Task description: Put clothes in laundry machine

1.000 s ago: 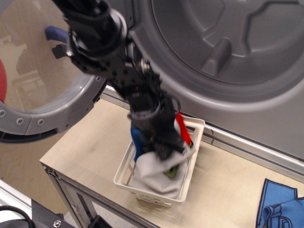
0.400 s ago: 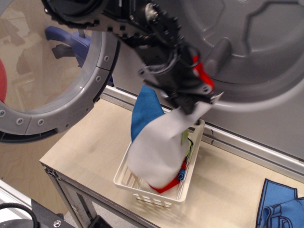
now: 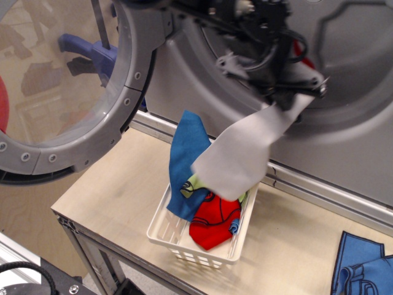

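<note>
My gripper (image 3: 295, 92) is shut on the top of the light-grey cloth (image 3: 239, 153) and holds it up at the lower rim of the laundry machine's round opening (image 3: 344, 55). The cloth hangs down, blurred by motion, with its low end over the basket. A blue cloth (image 3: 186, 153), a red cloth (image 3: 214, 222) and a bit of a yellow-green cloth (image 3: 192, 182) hang or lie with it over the white slotted basket (image 3: 184, 246). The round clear-windowed door (image 3: 61, 92) stands open at the left.
The basket stands on a light wooden table (image 3: 110, 190) in front of the machine. A blue garment (image 3: 362, 264) lies at the table's right front corner. The table's front edge runs close below the basket.
The arm has risen from the basket up and to the right to the drum opening, pulling the grey cloth with it. The blue and red cloths were dragged up and now rest in the basket.
</note>
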Available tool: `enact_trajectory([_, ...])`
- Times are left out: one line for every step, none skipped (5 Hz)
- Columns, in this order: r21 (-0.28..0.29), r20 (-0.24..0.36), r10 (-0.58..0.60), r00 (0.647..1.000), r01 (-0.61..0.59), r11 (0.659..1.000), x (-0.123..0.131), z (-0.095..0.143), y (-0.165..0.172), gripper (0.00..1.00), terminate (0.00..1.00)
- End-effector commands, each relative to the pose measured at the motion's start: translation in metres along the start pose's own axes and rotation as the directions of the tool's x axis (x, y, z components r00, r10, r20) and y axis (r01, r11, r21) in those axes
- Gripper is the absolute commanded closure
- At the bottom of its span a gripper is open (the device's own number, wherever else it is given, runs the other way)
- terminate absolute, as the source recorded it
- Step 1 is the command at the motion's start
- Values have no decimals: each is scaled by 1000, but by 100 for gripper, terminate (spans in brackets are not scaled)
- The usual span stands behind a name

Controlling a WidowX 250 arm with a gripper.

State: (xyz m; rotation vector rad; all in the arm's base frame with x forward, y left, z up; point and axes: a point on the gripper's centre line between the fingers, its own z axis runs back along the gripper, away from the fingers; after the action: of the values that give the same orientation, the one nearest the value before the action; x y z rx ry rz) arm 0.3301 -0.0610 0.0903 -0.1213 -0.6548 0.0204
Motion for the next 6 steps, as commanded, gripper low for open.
enact_trajectory([39, 177, 13, 984, -20, 999, 75, 2, -15, 100, 0])
enact_trajectory([61, 238, 28, 971, -44, 997, 102, -1, -17, 100, 0])
enact_trajectory([71, 282, 30, 959, -52, 996, 121, -2, -17, 100, 0])
enact_trajectory([71, 299, 34, 954, -57, 996, 130, -9, -15, 100, 0])
enact_trajectory([73, 323, 35, 946, -62, 995, 141, -22, -8, 100, 0])
enact_trajectory([78, 297, 89, 951, -117, 990, 138, -25, -3, 0, 0])
